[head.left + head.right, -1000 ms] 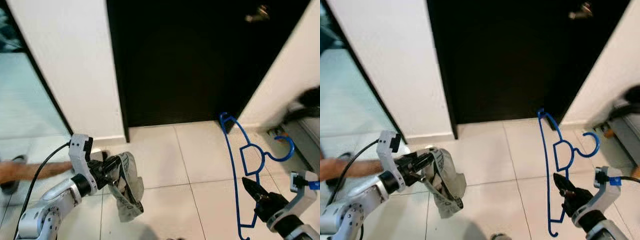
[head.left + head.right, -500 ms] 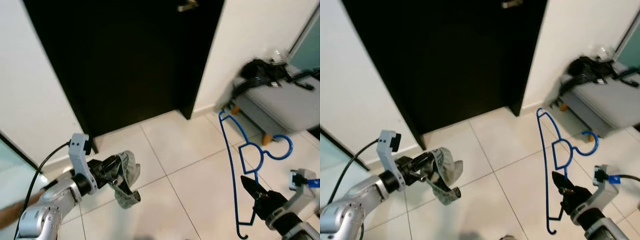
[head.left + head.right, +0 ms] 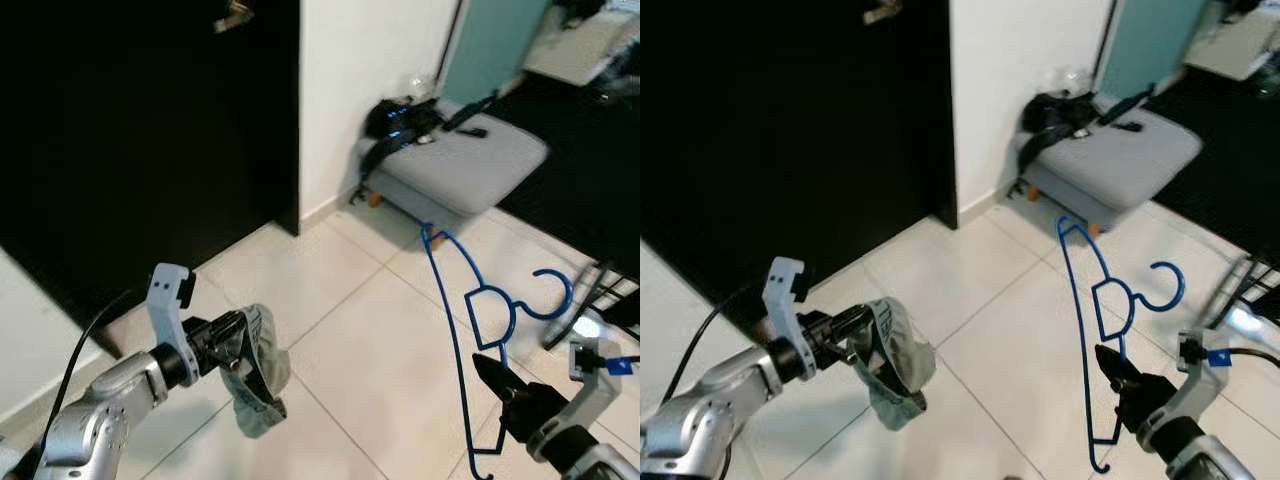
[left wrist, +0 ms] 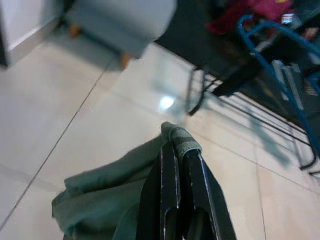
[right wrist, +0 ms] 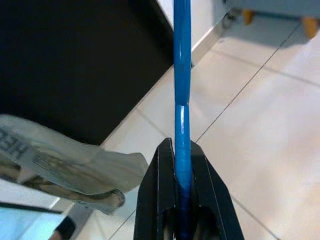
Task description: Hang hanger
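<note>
A blue plastic hanger (image 3: 470,330) stands upright on my right, hook (image 3: 555,297) pointing right. My right gripper (image 3: 492,373) is shut on its lower bar; the right wrist view shows the blue bar (image 5: 182,95) pinched between the black fingers (image 5: 155,185). On my left, the left gripper (image 3: 232,340) is shut on a grey-green garment (image 3: 252,385) that droops below it over the tiled floor. The same garment (image 4: 110,200) bunches around the closed fingers (image 4: 169,180) in the left wrist view.
A black door (image 3: 130,130) with a metal handle (image 3: 232,14) fills the left background. A grey padded stool (image 3: 470,165) with black items (image 3: 400,118) on it stands by the white wall. A dark metal rack (image 4: 235,100) stands on the floor to the right.
The camera has swung to the right: door slid left and the grey stool came toward the centre. Both grippers keep the same hold on garment and hanger.
</note>
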Available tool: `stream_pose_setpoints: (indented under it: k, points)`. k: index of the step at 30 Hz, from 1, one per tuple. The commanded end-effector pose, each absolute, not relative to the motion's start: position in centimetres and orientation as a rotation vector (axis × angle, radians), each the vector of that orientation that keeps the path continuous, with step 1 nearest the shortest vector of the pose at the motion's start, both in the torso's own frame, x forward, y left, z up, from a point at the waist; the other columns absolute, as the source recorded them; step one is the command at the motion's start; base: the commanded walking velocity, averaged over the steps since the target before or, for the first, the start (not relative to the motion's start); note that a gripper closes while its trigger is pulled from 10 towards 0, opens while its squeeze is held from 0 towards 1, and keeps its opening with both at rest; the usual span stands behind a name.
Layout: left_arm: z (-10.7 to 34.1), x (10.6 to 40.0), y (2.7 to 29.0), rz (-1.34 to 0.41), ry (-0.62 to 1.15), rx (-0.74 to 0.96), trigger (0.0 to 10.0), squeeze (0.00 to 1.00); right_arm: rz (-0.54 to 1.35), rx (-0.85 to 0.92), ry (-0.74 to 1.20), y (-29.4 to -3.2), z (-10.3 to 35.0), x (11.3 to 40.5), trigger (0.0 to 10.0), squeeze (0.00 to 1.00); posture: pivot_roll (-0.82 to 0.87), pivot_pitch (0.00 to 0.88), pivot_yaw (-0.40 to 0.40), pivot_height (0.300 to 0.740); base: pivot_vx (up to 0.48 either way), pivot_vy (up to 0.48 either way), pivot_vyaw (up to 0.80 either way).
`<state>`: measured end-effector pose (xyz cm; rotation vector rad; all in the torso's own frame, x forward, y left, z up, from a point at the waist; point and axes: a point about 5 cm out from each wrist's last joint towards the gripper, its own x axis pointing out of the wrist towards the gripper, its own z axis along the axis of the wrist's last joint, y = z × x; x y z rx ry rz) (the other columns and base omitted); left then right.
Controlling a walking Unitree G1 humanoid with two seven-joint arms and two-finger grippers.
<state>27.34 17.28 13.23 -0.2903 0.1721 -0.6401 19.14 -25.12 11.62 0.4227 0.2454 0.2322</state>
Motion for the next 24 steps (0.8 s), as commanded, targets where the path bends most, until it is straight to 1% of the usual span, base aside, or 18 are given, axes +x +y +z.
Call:
stream_pose_setpoints:
  k: [1,4,7,8,9,12,14,16,19,22,24]
  points:
    - [12.7,27.1,17.8,-0.632,0.195,-0.268,10.0,0.0,0.25,0.428,0.258,-24.7,11.3,18.9,10.0,0.0,-0.05,0.137,0.021,0.74,0.0,0.0,-0.8]
    - [13.6,27.6,17.4,-0.67,0.144,-0.195,10.0,0.0,0.314,0.407,0.272,-24.3,11.4,18.9,10.0,0.0,-0.06,0.132,0.022,0.74,0.0,0.0,-0.8]
    - [15.2,28.3,16.3,-0.745,0.087,-0.101,10.0,0.0,0.422,0.349,0.281,-23.7,11.9,18.7,10.0,0.0,-0.06,0.127,0.028,0.74,0.0,0.0,-0.8]
    - [15.2,28.3,16.3,-0.745,0.087,-0.101,10.0,0.0,0.422,0.349,0.281,-23.7,11.9,18.7,10.0,0.0,-0.06,0.127,0.028,0.74,0.0,0.0,-0.8]
    - [16.0,28.5,15.9,-0.771,0.06,-0.063,10.0,0.0,0.45,0.322,0.28,-23.7,12.2,18.6,10.0,0.0,-0.06,0.127,0.028,0.74,0.0,0.0,-0.73]
    - [17.9,29.3,15.5,-0.8,0.001,0.015,10.0,0.0,0.531,0.269,0.274,-23.6,13.1,18.5,10.0,0.0,-0.06,0.121,0.031,0.74,0.0,0.0,0.0]
    - [19.8,30.2,15.5,-0.785,-0.057,0.07,10.0,0.0,0.669,0.239,0.265,-23.0,14.7,17.9,10.0,0.0,-0.06,0.117,0.033,0.74,0.0,0.0,0.0]
    - [21.5,31.0,15.6,-0.745,-0.109,0.098,10.0,0.0,0.82,0.201,0.279,-22.3,16.3,16.7,10.0,0.0,-0.06,0.114,0.034,0.74,0.0,0.0,0.0]
    - [22.0,31.3,15.6,-0.733,-0.126,0.107,10.0,0.0,0.868,0.186,0.289,-22.0,16.7,16.3,10.0,0.0,-0.06,0.114,0.034,0.74,0.0,0.0,0.0]
    - [22.0,31.3,15.6,-0.733,-0.126,0.107,10.0,0.0,0.868,0.186,0.289,-22.0,16.7,16.3,10.0,0.0,-0.06,0.114,0.034,0.74,0.0,0.0,0.0]
    - [23.1,31.5,14.7,-0.711,-0.167,0.107,10.0,0.0,0.96,0.15,0.325,-21.6,17.6,15.0,10.0,0.0,-0.07,0.105,0.036,0.74,0.0,0.0,0.0]
